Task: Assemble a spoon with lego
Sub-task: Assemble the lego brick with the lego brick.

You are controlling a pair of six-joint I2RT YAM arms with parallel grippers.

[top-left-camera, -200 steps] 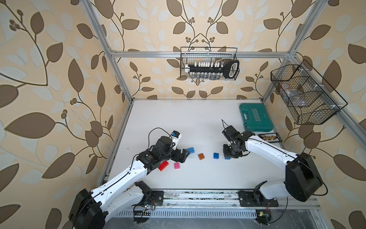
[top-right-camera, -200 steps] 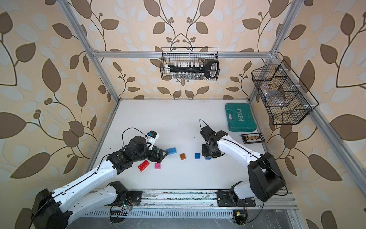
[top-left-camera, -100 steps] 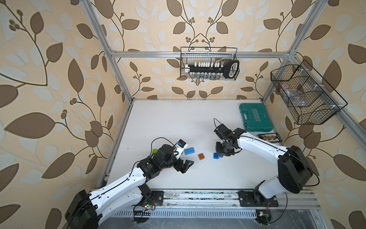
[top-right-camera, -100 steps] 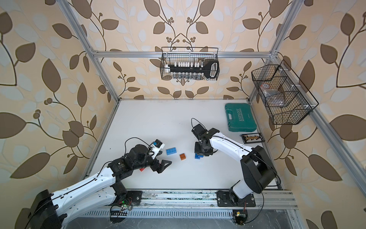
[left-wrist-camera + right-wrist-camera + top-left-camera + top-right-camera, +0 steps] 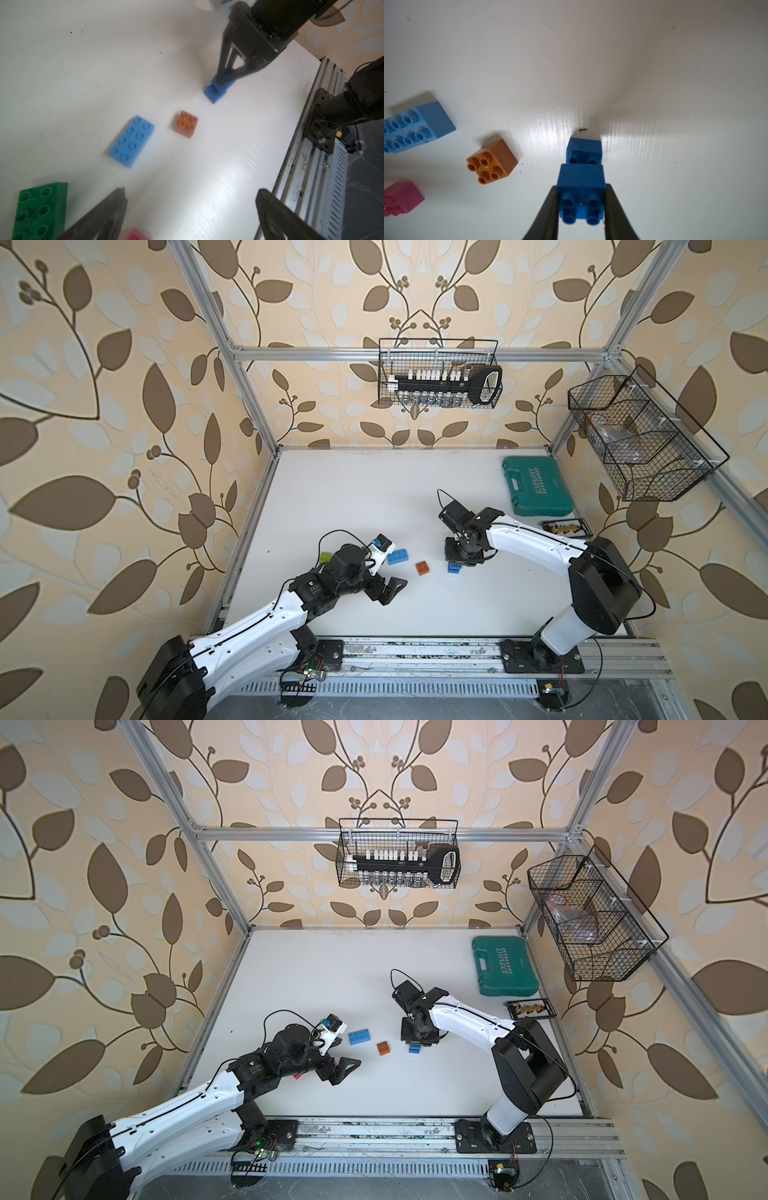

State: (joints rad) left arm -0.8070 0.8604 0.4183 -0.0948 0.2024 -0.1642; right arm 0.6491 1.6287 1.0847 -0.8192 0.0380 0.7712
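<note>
While invisible overhead, wrist-view pink brick (image 5: 401, 197).

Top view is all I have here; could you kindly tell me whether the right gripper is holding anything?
Observer: Yes. The right wrist view shows the right gripper shut on a small blue brick, with its studs toward the camera.
Operator: Thank you. Is it lined up over the second blue one?
Observer: It overlaps the other blue brick only partly. Two of that brick's studs show uncovered.
Operator: And on the other side, is any brick hidden from me?
Observer: Yes. In the left wrist view a pink brick lies close by the open left gripper.
</note>
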